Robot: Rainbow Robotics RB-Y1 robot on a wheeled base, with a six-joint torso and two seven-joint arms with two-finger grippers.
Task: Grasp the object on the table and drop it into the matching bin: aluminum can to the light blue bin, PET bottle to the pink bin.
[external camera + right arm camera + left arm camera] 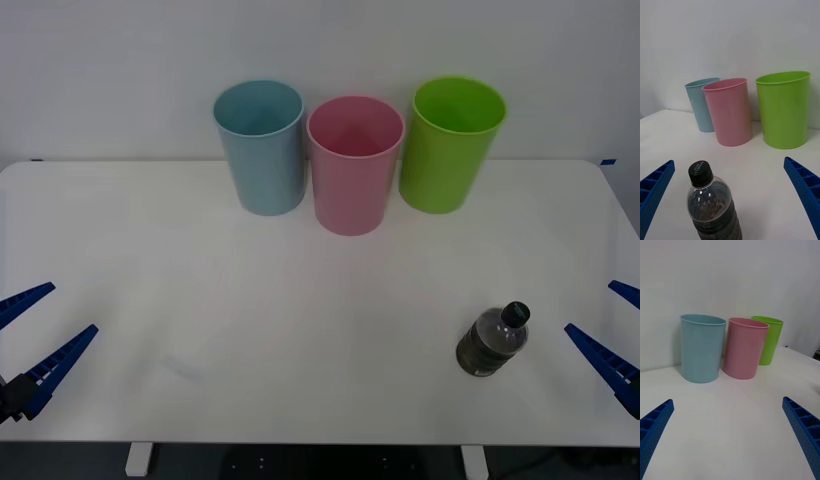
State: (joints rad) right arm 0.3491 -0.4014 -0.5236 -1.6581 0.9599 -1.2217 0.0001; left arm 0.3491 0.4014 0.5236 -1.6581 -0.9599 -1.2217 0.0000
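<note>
The PET bottle (492,342) stands upright near the bench's (300,330) front right corner, untouched. Along the back edge we see the light blue bin (260,147), the pink bin (354,165) and a lime green bin (451,144). Our left end effector (28,335) hovers wide open at the front left corner, and our right end effector (612,330) is wide open just beside the bottle.

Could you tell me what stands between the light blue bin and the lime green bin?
The pink bin stands between the light blue bin and green bin, seen in the front view.
</note>
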